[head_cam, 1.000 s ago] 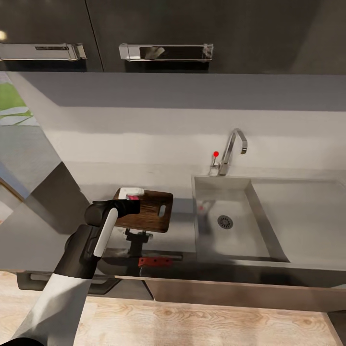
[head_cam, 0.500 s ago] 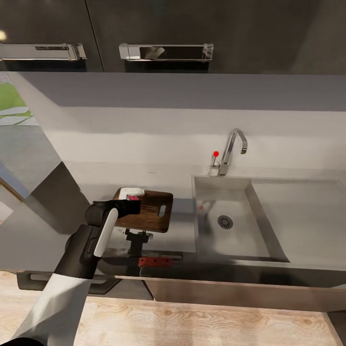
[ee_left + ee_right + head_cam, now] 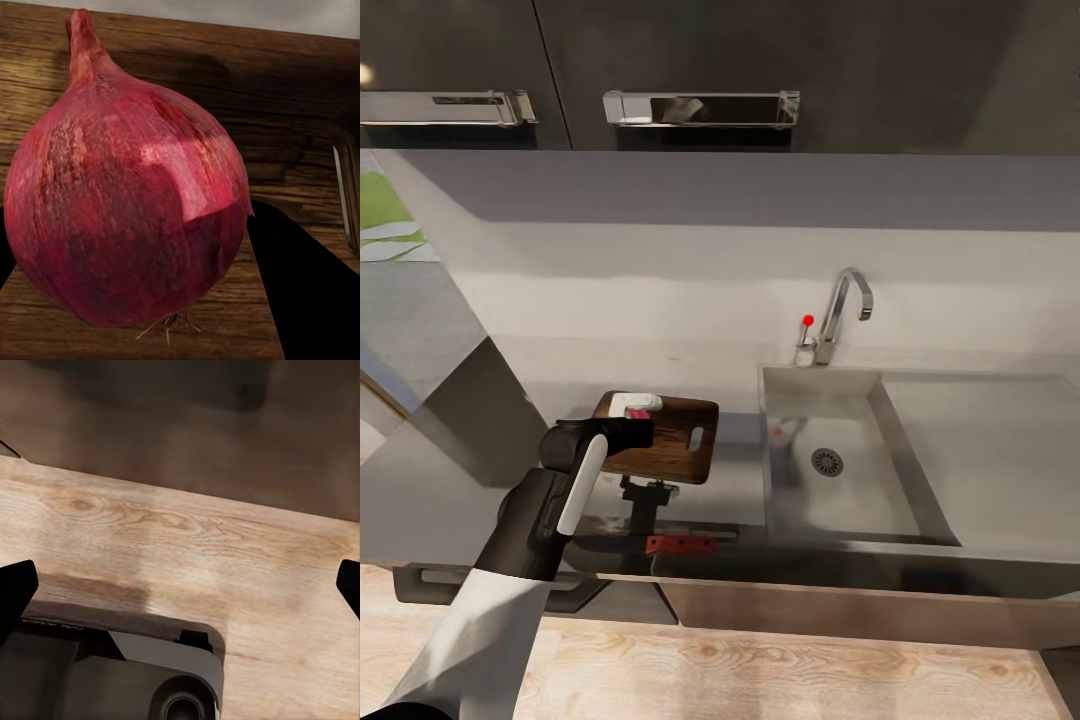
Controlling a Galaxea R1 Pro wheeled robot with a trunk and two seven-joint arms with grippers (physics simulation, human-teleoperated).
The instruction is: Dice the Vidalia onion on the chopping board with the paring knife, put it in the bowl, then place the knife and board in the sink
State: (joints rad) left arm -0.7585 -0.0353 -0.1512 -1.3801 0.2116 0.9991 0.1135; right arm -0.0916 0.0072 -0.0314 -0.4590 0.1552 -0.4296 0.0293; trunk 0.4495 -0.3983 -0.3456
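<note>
Head view first: our left arm reaches up from the lower left, bent at the elbow, with the wrist over the near-left corner of the chopping board. From up here the left hand itself is tucked behind the black wrist housing, so we can't read its fingers from this angle. The board lies flat on the grey tabletop, just left of the sink, slot handle end toward the basin. At the board's far-left corner we can make out a bit of the left hand's white casing with something pink peeking at its edge. The paring knife lies on the tabletop close to the front edge, red handle toward us, apart from the board. The tap's red knob sits behind the basin. Left wrist view gives us what the head can't: the Vidalia onion is right up against the camera, stem tip pointing away, with the board's wood grain behind it and the dark fingers of the left hand flanking it on both sides, so we're clamped on the onion over the board. Right wrist view is looking down at the wooden floor and part of our own base, and the right hand has its two dark fingertips at opposite edges, spread wide with nothing between them.
</note>
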